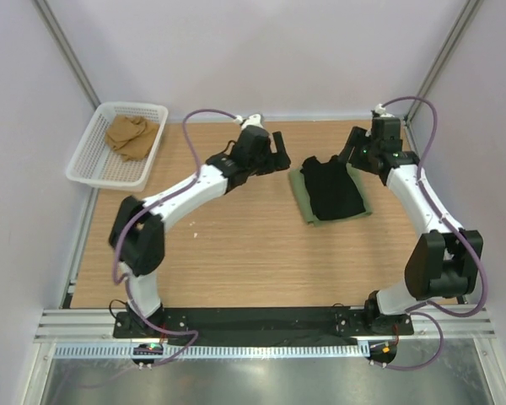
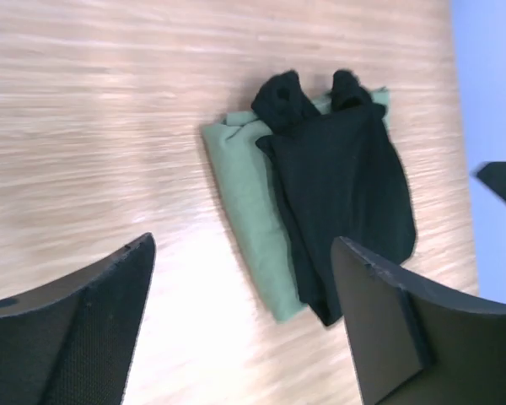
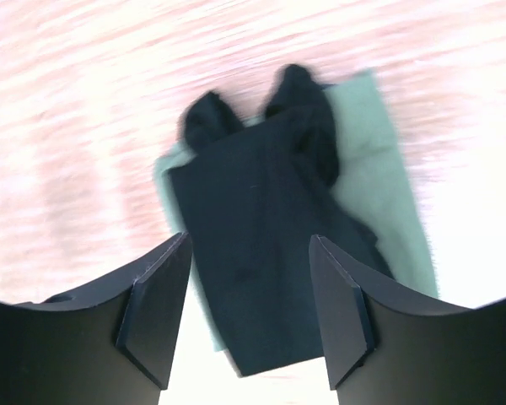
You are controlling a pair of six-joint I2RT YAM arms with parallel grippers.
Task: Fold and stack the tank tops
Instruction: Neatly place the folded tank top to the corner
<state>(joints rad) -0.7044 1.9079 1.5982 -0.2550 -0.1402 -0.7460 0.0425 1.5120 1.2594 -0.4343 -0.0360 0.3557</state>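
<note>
The black top (image 1: 333, 187) lay folded on the green top (image 1: 298, 191) just right of the table's (image 1: 236, 253) centre. The left gripper (image 1: 280, 160) and right gripper (image 1: 352, 153) flanked it, open and empty, probably so the stack lay undisturbed.

We saw a robotics lab cell: white panels (image 1: 253, 51) on aluminium posts (image 1: 66, 51) enclosed a wooden table (image 1: 236, 253), the left arm (image 1: 185, 190) and right arm (image 1: 422, 202) bolted at its edge.
</note>
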